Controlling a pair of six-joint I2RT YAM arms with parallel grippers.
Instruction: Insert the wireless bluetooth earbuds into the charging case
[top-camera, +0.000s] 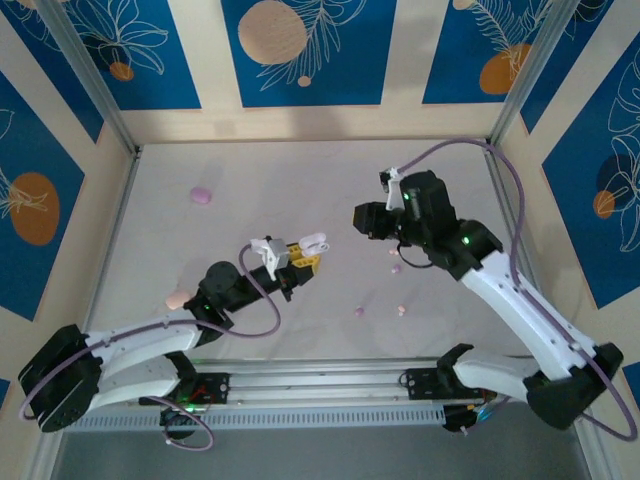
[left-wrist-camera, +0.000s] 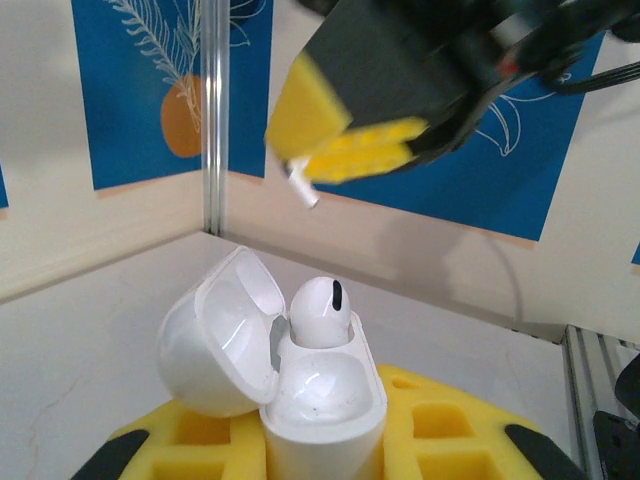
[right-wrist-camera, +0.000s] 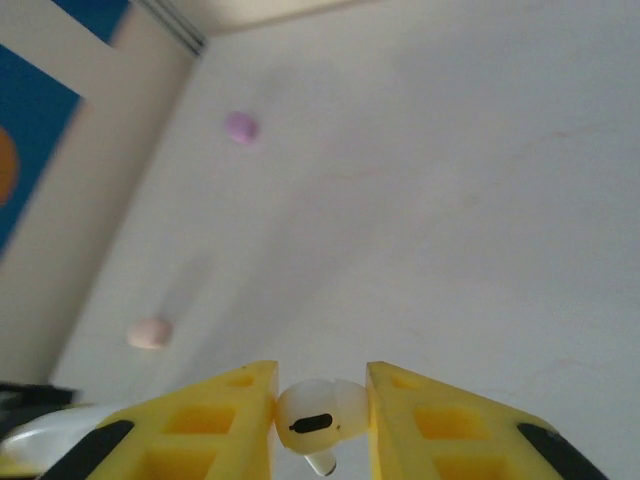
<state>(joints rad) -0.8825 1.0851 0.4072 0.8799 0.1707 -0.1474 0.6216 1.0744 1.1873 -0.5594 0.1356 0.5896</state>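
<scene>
A white charging case (left-wrist-camera: 325, 400) stands upright between my left gripper's (left-wrist-camera: 325, 445) yellow pads, which are shut on it. Its lid (left-wrist-camera: 215, 340) hangs open to the left and one white earbud (left-wrist-camera: 320, 310) sits in the far slot. My right gripper (right-wrist-camera: 320, 405) is shut on a second white earbud (right-wrist-camera: 318, 420), stem pointing down. In the left wrist view that right gripper (left-wrist-camera: 345, 135) hovers above and behind the case, the stem (left-wrist-camera: 303, 190) poking out. From the top view, the left gripper (top-camera: 300, 258) and case (top-camera: 314, 242) are left of the right gripper (top-camera: 358, 217).
Small pink and purple pebbles (top-camera: 395, 268) (top-camera: 359, 311) (top-camera: 401, 310) lie on the table under the right arm. A purple pebble-like case (top-camera: 201, 195) sits at the far left and a pink one (top-camera: 179, 298) beside the left arm. Metal posts and walls bound the table.
</scene>
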